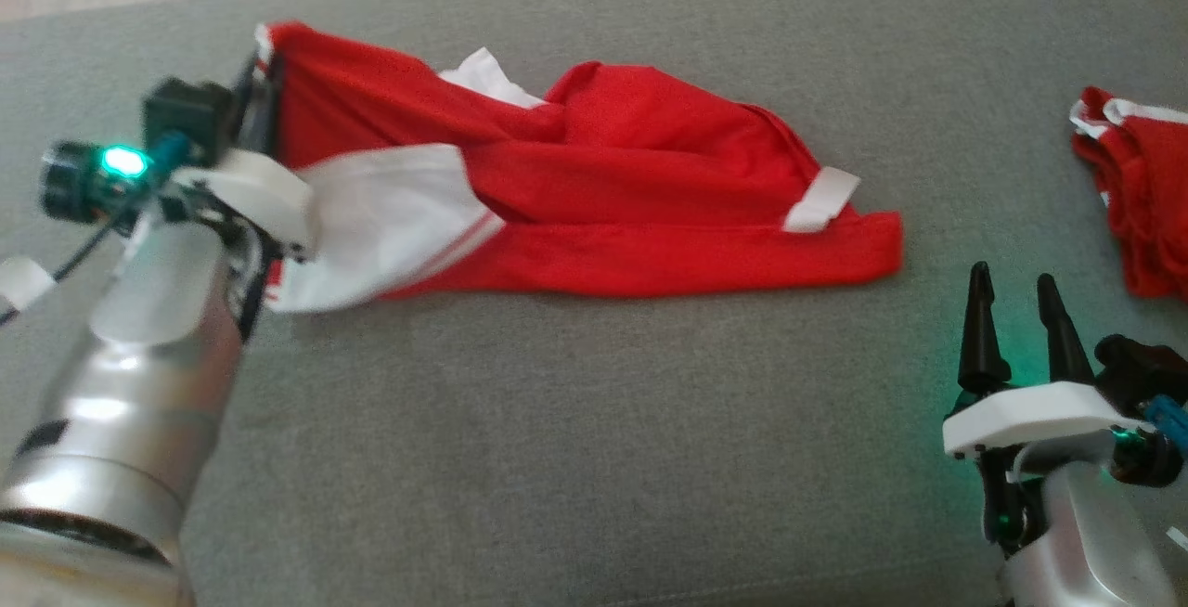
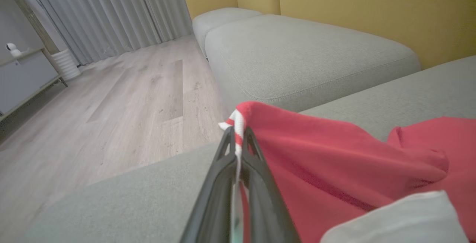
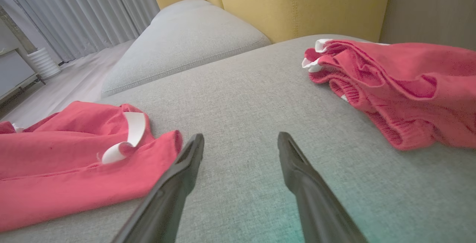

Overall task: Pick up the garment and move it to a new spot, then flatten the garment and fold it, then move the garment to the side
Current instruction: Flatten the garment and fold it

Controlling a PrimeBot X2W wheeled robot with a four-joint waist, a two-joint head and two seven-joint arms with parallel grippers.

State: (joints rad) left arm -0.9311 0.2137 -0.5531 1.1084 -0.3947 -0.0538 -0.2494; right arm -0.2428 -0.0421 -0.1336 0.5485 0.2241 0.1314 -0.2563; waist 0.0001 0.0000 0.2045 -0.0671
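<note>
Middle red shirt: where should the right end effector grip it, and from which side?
Grip the shirt at its right corner, coming from the right: that corner lies flat, nearest the right end effector. The left end effector holds the opposite edge.

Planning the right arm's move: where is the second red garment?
The second red garment lies bunched at the head view's far right, beyond the right gripper.

Matt red cloth garment (image 1: 650,208), rough grey woven sofa cushion (image 1: 557,421), glossy metal forearm (image 1: 148,375).
</note>
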